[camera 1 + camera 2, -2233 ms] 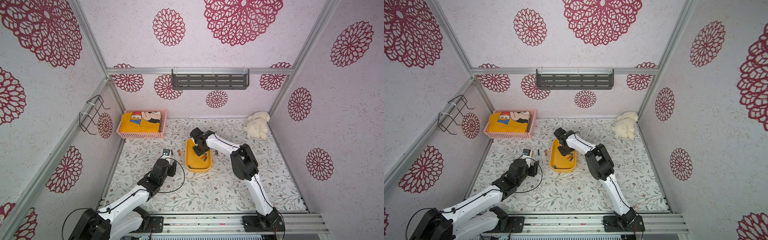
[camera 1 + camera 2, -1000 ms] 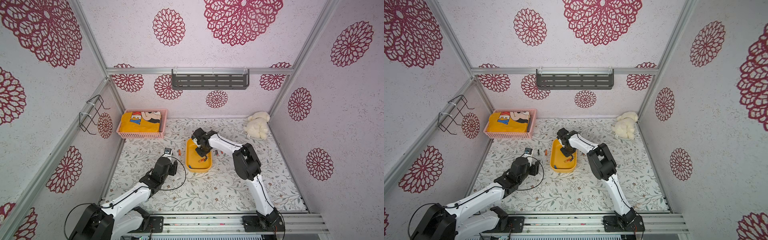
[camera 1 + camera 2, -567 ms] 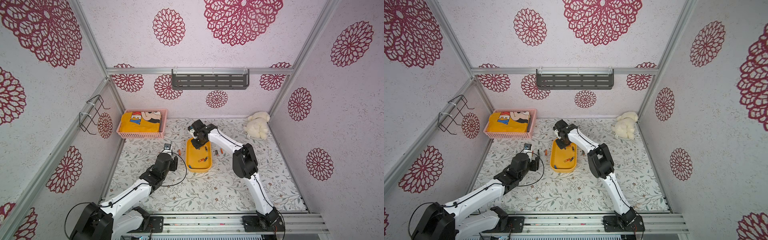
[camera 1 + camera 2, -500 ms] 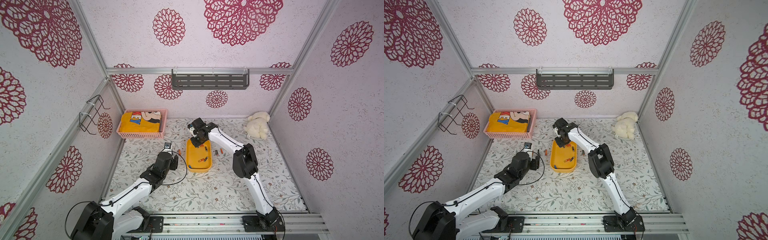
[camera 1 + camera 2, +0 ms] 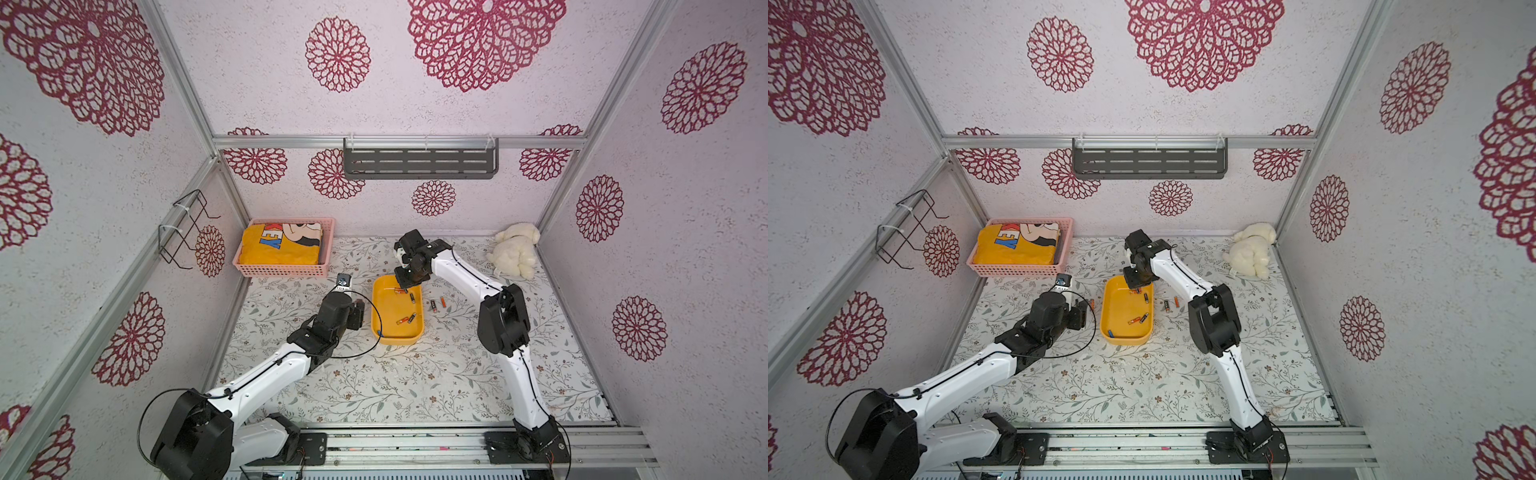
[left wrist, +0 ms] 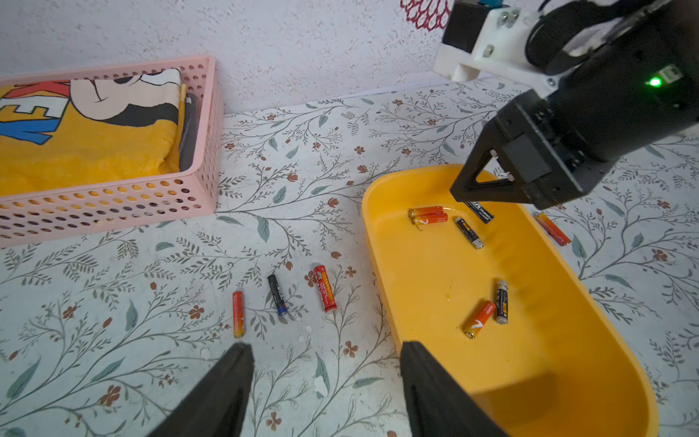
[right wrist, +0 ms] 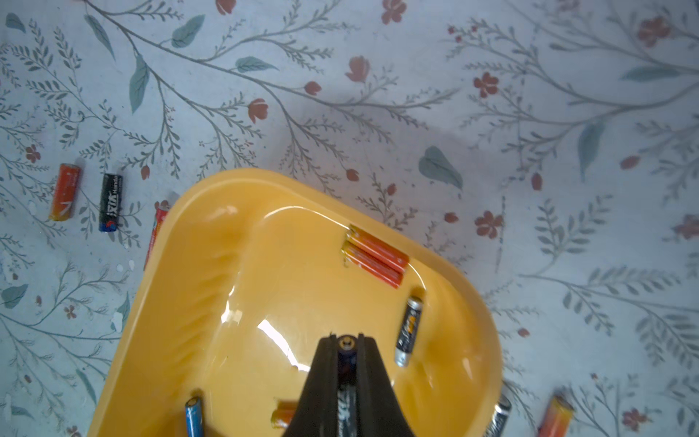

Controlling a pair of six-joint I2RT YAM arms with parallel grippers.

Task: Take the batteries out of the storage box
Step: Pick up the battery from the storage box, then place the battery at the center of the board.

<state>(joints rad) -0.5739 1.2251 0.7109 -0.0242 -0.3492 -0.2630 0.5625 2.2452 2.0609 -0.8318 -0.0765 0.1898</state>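
Right gripper (image 7: 345, 340), pinching 1 black battery (image 7: 345, 401), should clear the storage box (image 7: 189, 295) rim before releasing; left gripper (image 6: 326, 347) stands open.

The storage box (image 5: 390, 309) is showing yellow-orange, the batteries (image 6: 479, 318) orange, black and blue, the counter (image 6: 302, 170) a floral-vine print.

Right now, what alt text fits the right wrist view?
The right gripper is shut on a black battery over the yellow storage box. Two orange batteries and another black one lie inside; loose cells lie on the floral table outside.
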